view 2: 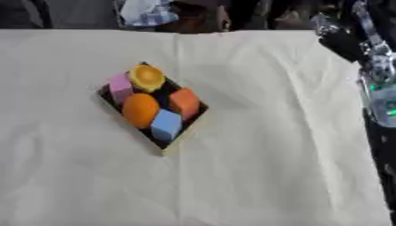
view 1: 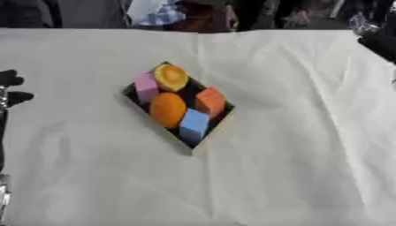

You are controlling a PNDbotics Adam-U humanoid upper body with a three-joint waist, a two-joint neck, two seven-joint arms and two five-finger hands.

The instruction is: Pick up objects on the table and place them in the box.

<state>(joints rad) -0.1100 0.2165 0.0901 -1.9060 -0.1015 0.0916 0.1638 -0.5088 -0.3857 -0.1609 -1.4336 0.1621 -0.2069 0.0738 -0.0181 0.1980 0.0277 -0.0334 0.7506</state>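
Note:
A shallow black box [view 1: 131,96] lies cornerwise at the middle of the table. Inside it are a pink block [view 1: 145,86], a yellow-orange round piece [view 1: 170,77], an orange ball [view 1: 167,109], an orange-red cube [view 1: 210,101] and a blue cube [view 1: 194,123], packed close together. My left hand [view 1: 11,87] shows only as dark parts at the left edge, well away from the box. My right arm runs down the right edge, and its hand [view 2: 342,42] is a dark shape near the far right corner, also far from the box. Neither hand holds anything that I can see.
A cream cloth [view 1: 294,145] covers the whole table, creased down the middle. Dark clutter and a pale bundle [view 1: 158,13] lie beyond the far edge. The cloth ends near the right border in the right eye view.

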